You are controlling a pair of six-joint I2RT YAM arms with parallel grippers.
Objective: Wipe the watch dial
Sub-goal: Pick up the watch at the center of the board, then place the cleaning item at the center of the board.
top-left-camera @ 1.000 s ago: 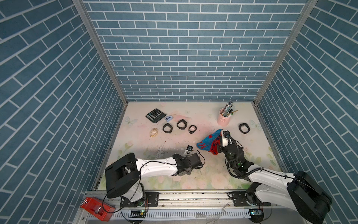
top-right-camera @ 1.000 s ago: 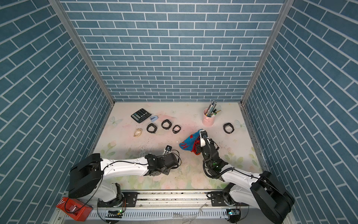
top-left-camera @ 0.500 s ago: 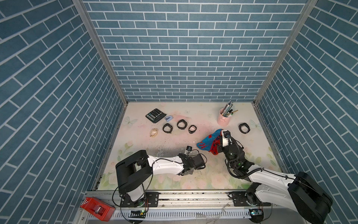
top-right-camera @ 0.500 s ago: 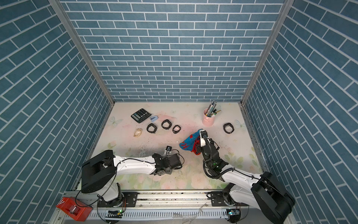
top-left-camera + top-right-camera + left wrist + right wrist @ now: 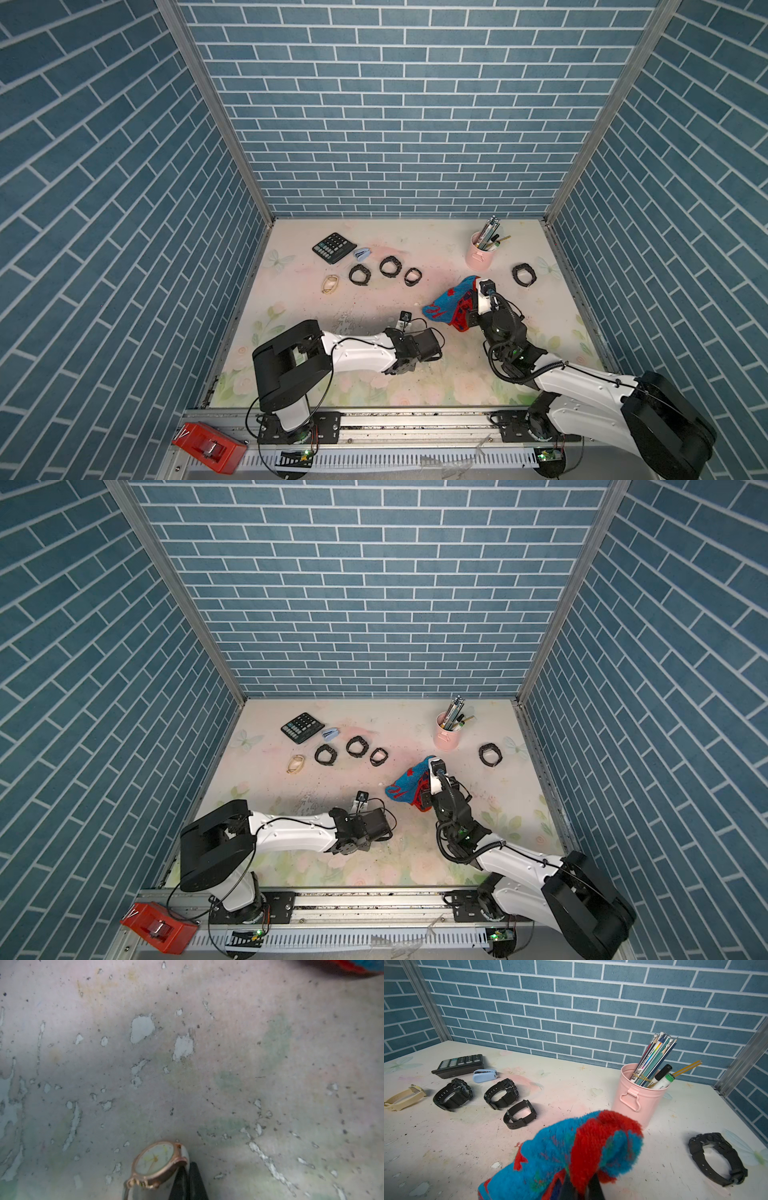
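Note:
A rose-gold watch with a white dial [image 5: 154, 1160] is held tilted in my left gripper, over the worn table. The gripper's fingers are pressed together, and the white strap runs down into them. In both top views this gripper [image 5: 430, 357] is low over the table's front middle, and its body hides the watch. My right gripper [image 5: 578, 1186] is shut on a fluffy blue and red cloth [image 5: 571, 1151], held up to the right of the left gripper. The cloth [image 5: 446, 301] [image 5: 405, 785] droops toward the left.
A pink cup of pens [image 5: 478, 257] stands at the back right, with a black watch [image 5: 523, 274] beside it. Three black watches [image 5: 390, 266], a beige watch [image 5: 330, 284], a calculator [image 5: 334, 248] and a small blue stapler [image 5: 362, 253] lie at the back left.
My left gripper's fingers are shut on the rose-gold watch's strap, and that arm's elbow has shifted a little to the right. The right arm and cloth have stayed put.

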